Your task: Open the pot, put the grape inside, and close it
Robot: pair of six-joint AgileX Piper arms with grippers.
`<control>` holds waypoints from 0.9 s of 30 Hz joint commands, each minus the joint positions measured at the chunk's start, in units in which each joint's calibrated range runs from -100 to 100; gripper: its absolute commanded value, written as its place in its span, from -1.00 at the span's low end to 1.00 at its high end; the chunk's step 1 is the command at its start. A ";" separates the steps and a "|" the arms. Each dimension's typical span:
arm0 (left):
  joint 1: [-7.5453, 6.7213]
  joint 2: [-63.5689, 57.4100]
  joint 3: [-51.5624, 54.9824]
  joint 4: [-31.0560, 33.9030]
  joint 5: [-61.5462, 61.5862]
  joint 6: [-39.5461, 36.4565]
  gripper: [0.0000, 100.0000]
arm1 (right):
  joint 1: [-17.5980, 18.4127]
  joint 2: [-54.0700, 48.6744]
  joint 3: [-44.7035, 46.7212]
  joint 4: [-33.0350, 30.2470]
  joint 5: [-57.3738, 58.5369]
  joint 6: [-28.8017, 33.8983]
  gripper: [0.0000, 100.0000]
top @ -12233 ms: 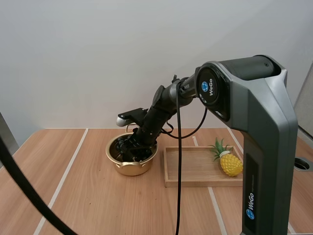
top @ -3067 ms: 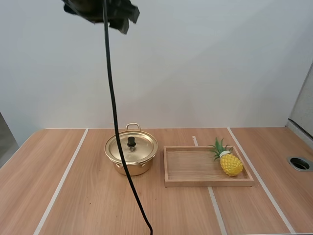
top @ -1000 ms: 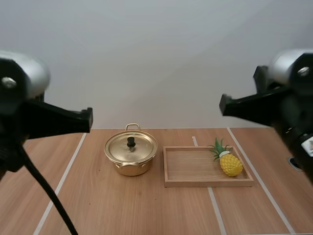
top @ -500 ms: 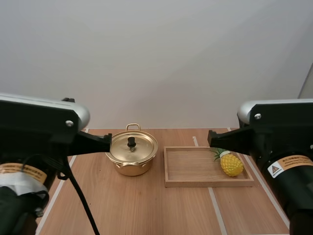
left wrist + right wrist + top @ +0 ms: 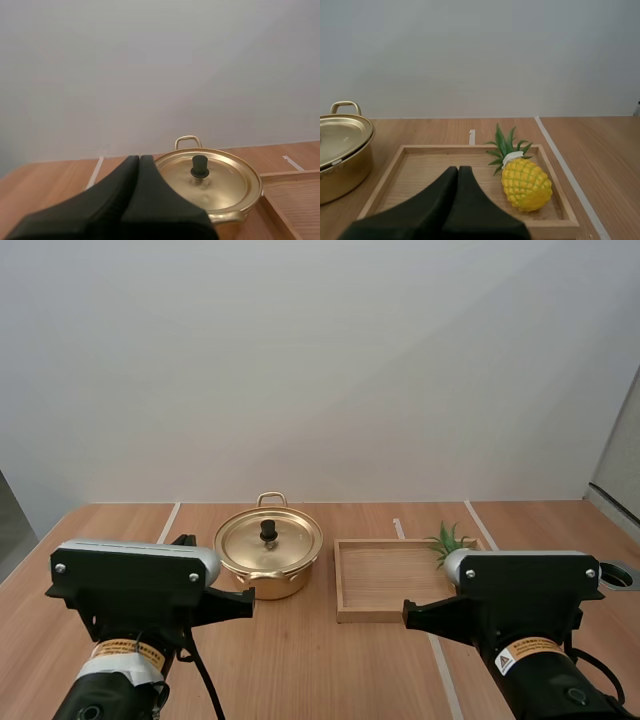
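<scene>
— Two pincers, and both idle?
— Both. The left pincer (image 5: 139, 159) has its fingers pressed together into one dark wedge, gripping nothing, pointed at the pot (image 5: 265, 583). The right pincer (image 5: 458, 170) is closed the same way, empty, pointed at the tray (image 5: 470, 148).
— How far along is the job?
— Going by how things lie, I'd say either finished or not begun, and I can't tell which. The lid (image 5: 285, 545) sits square on the pot with its knob (image 5: 268, 530) up. It hides the inside, so I can't say whether the grape is in there. If it is, nothing is left. If not, all three steps remain: open, load, close.
— Where's the pot?
— On the worktop (image 5: 320, 670), just beside the tray's left end, not touching it. A pineapple (image 5: 526, 184) lies in the tray's right end.
— Any writing?
— Orange labels (image 5: 122, 650) on both arms, and a warning triangle (image 5: 501, 663) on the right one. The print is too small for me to read.
</scene>
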State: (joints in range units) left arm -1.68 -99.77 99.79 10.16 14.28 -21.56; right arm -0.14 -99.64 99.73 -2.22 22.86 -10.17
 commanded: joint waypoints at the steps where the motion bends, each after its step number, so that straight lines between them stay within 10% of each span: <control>1: 0.50 -0.23 0.21 -0.28 4.85 -2.61 -0.99 | -0.26 -0.36 0.27 0.17 3.77 0.48 -1.00; 27: 0.95 -0.23 0.21 -0.45 17.15 -5.49 -0.99 | -0.26 -0.36 0.27 0.04 8.55 0.61 -1.00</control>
State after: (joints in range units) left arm -0.82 -99.77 99.90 10.16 31.80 -26.54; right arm -0.14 -99.64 99.88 -2.22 31.54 -9.87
